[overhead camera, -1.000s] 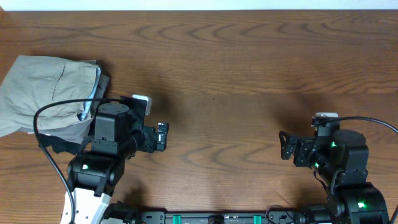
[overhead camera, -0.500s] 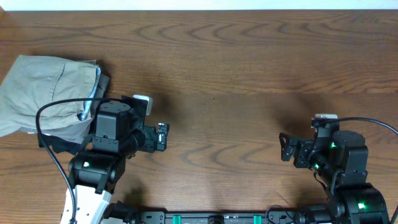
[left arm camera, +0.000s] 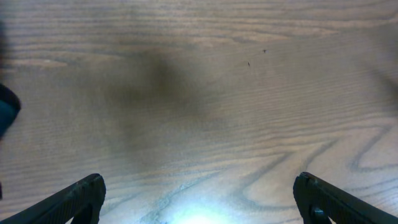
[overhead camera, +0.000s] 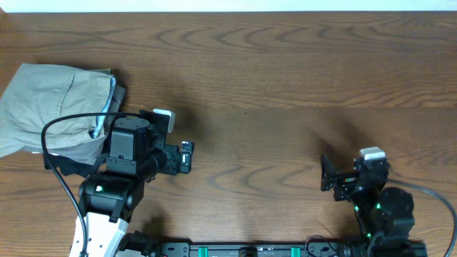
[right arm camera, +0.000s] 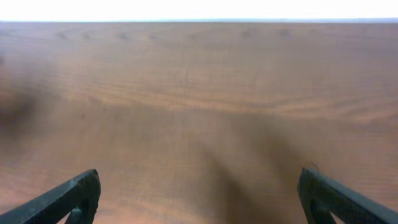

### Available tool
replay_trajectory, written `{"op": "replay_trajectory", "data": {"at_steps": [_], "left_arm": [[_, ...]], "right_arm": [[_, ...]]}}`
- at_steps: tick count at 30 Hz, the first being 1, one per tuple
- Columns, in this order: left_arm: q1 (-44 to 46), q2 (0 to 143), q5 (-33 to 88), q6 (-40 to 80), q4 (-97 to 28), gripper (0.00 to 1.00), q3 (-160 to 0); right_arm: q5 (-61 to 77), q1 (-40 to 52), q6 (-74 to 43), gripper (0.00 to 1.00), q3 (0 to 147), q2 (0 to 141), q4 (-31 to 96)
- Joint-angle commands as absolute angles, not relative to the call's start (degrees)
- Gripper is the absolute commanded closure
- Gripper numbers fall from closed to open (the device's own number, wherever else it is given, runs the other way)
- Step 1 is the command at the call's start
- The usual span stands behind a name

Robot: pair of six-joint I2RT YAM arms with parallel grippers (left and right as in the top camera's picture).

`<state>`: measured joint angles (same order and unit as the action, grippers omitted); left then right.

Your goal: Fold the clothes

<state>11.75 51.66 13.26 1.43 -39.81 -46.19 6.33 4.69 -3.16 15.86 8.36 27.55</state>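
Two sets of jaws spread wide above the wooden table (overhead camera: 285, 71), khaki shorts (overhead camera: 50, 100) at its left edge.

right claw (overhead camera: 326, 173) turned in place, about where it was before

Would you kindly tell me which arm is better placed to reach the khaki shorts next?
Left, most likely. The khaki shorts lie at the left end of the table, beside the left arm; the left gripper is open and empty. The right gripper, also open, sits far across the table.
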Motion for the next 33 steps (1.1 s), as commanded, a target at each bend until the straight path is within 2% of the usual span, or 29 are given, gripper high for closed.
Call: {"op": "replay_trajectory", "data": {"at_steps": [1,12,18,33], "left_arm": [[11.7,51.7,12.8,0.9,-39.8,0.02,-46.2],[11.7,51.7,12.8,0.9,-39.8,0.02,-46.2],[11.7,51.7,12.8,0.9,-39.8,0.02,-46.2],[11.7,51.7,12.8,0.9,-39.8,0.02,-46.2]], "right_arm": [[5.8,3.7,-1.0,0.01,11.0,1.5,24.3],[5.2,3.8,7.9,0.01,0.3,0.3,1.1],[4.9,3.8,11.9,0.01,0.3,0.3,3.0],[4.5,3.8,9.3,0.01,0.3,0.3,3.9]]}}
